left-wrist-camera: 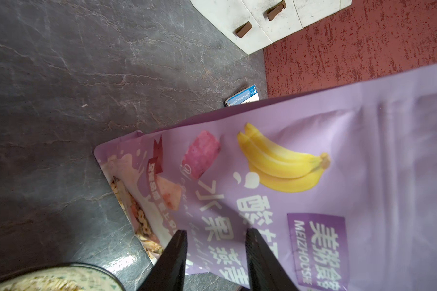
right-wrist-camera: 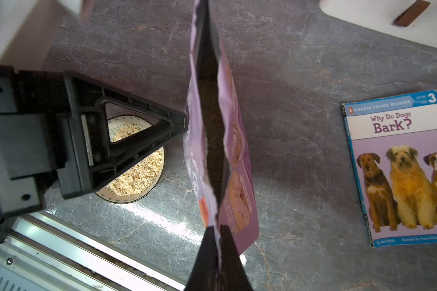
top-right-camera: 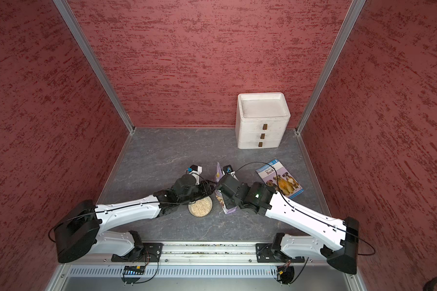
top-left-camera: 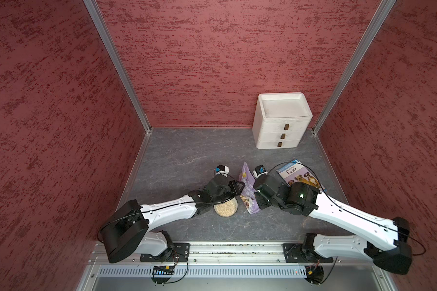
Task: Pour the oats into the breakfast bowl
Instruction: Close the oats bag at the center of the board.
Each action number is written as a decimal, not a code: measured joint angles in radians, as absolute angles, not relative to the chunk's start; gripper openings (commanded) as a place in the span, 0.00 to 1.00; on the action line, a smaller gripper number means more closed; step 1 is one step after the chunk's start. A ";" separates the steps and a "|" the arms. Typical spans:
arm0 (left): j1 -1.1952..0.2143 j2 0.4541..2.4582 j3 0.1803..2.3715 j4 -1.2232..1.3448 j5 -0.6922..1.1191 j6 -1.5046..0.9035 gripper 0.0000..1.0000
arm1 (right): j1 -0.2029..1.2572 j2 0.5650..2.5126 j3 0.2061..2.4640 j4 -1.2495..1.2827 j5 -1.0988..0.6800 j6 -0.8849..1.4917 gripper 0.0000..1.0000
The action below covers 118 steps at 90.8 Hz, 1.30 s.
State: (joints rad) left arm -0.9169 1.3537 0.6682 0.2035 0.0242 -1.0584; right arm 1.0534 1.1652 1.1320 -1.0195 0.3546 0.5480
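The lilac pouch [top-left-camera: 247, 187] stands upright on the grey tabletop [top-left-camera: 187, 161], caught between the two arms. The right fingers [right-wrist-camera: 202, 262] are pressed together on one end of its torn top edge, with the foil pinched between them. From the right wrist the mouth gapes open and looks dark inside. The left fingers [left-wrist-camera: 174, 259] are held apart and grip nothing. Their tips sit right up against the pouch's printed face with the banana picture, and from the right wrist one tip seems to touch the foil. The oats [right-wrist-camera: 136, 173] lie as a pale heap in the breakfast bowl [right-wrist-camera: 130, 119], covering most of its floor. The bowl rests on the tabletop just beside the pouch on the left arm's side. In both top views it is partly under the left wrist. A blue dog book [right-wrist-camera: 399, 171] lies flat on the tabletop on the far side of the pouch from the bowl, well apart from it. In a top view the right arm covers the book's corner. A white three-drawer box [top-left-camera: 280, 121] stands at the back against the red wall, with its drawers shut.
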 measured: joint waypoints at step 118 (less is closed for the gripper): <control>-0.923 1.354 0.668 0.233 0.017 -1.066 0.41 | 0.988 1.279 1.162 -0.820 0.410 0.445 0.00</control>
